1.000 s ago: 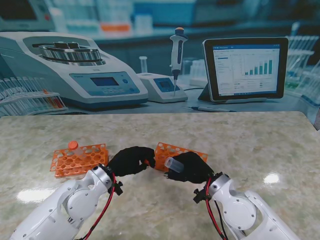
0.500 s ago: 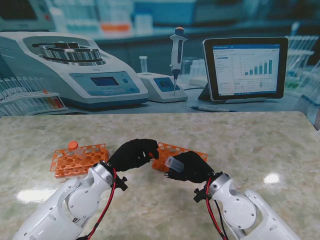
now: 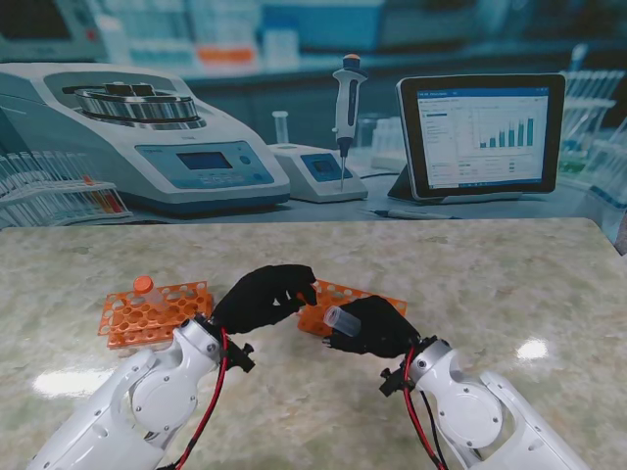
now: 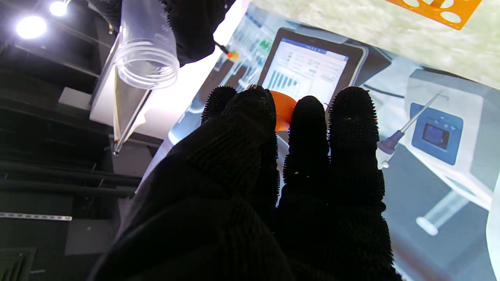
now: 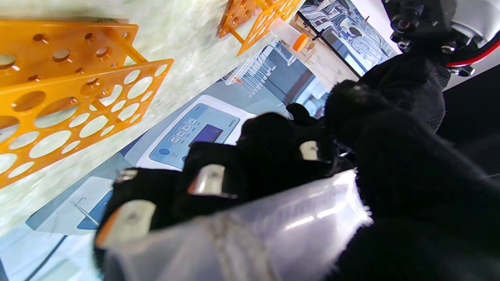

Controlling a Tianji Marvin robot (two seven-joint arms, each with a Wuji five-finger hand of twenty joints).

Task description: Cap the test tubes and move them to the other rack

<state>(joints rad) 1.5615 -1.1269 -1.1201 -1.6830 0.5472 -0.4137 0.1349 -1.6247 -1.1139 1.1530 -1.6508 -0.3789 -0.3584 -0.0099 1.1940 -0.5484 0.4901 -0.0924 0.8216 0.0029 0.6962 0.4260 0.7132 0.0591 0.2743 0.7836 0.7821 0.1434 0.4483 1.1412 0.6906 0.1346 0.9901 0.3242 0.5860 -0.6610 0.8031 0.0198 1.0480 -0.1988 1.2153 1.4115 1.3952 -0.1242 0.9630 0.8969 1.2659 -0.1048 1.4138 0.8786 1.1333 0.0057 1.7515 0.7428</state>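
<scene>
So: left rack holds one capped tube; right rack looks empty. Capping in hand, transfer pending. Right hand grips open tube, mouth toward left hand, which pinches orange cap near the mouth, apart.

Table: polished stone-look top, mottled beige, glossy enough to mirror the lamps. Left hand and right hand: matt black knitted gloves, their fingers rough with tiny nubs, with bare shiny metal plates showing on the right fingertips; arms in smooth, glossy white plastic shells. Tube: clear, smooth plastic with a threaded mouth; cap and racks: smooth opaque orange plastic with a slight sheen.
</scene>
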